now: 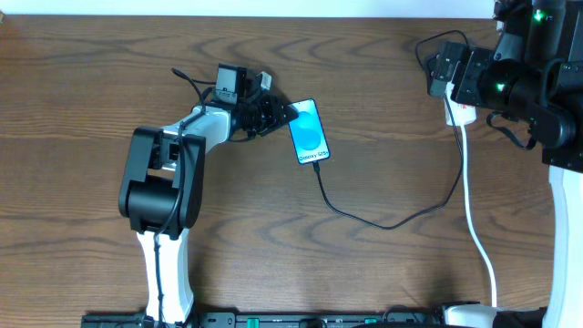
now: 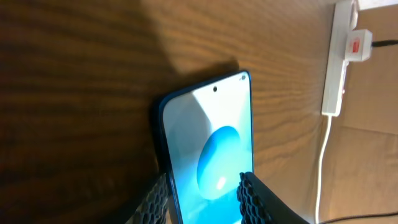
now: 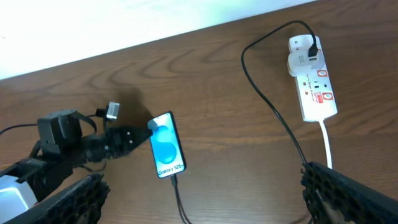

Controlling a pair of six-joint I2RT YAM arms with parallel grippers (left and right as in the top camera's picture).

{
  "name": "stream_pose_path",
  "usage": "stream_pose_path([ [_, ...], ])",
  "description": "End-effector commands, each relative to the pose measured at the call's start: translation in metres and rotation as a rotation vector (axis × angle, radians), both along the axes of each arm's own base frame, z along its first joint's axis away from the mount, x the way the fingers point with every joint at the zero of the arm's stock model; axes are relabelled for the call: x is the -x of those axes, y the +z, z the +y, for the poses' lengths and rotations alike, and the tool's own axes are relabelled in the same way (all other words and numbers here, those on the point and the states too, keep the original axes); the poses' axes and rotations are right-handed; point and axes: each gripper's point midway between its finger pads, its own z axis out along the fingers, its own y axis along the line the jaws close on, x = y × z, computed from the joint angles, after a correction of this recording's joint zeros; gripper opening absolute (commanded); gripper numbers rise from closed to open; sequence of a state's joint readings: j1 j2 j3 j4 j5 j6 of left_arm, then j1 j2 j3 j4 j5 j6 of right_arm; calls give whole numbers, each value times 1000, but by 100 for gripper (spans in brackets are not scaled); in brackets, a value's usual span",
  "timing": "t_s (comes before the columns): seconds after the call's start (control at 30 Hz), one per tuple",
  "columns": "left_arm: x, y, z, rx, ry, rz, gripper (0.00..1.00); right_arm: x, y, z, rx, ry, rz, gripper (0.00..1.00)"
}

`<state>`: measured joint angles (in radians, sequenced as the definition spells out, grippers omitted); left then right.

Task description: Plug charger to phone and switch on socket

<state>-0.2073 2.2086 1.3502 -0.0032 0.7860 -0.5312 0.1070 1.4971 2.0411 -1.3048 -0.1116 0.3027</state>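
Note:
The phone (image 1: 307, 133) lies on the table with its blue screen up and "Galaxy S25" text showing (image 3: 168, 152). The charger's plug (image 1: 315, 169) sits in the phone's bottom end. Its thin black cable (image 1: 392, 222) loops right and up to the socket (image 3: 314, 87), where the adapter (image 3: 306, 50) is plugged in. The socket's red switches (image 3: 324, 87) show. My left gripper (image 1: 281, 113) is part open at the phone's top end. My right gripper (image 1: 448, 77) hovers above the socket, open and empty (image 3: 202, 190).
The socket's thick white cord (image 1: 474, 219) runs down the right side to the table's front edge. The left arm's base (image 1: 204, 320) stands left of the phone. The socket also shows in the left wrist view (image 2: 339, 62). A pale wall borders the table's far edge (image 3: 124, 25).

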Motion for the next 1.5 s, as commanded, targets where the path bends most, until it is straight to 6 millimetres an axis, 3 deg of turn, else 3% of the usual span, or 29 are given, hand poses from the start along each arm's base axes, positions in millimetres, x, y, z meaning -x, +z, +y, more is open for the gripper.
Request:
stream_pose_path([
  [0.0, 8, -28, 0, -31, 23, 54, 41, -1, 0, 0, 7, 9, -3, 99],
  [0.4, 4, -24, -5, -17, 12, 23, 41, -1, 0, 0, 7, 9, -4, 99],
  [0.7, -4, 3, -22, 102, -61, -81, 42, -5, -4, 0, 11, 7, 10, 99],
  [0.97, -7, 4, -16, 114, -25, -52, 42, -7, -7, 0, 12, 6, 17, 99],
  [1.13, -12, 17, -4, 148, -11, -54, 43, -8, -8, -1, 17, 1, 19, 98],
  [1.2, -13, 28, 1, 170, -12, -66, 42, -10, -11, -1, 17, 2, 26, 80],
  [1.27, -16, 40, 5, 185, -12, -86, 42, -14, -17, 0, 19, 2, 42, 55],
  [1.47, -21, 78, 20, 191, 11, -142, 42, -26, -53, 18, 32, 46, 143, 11],
])
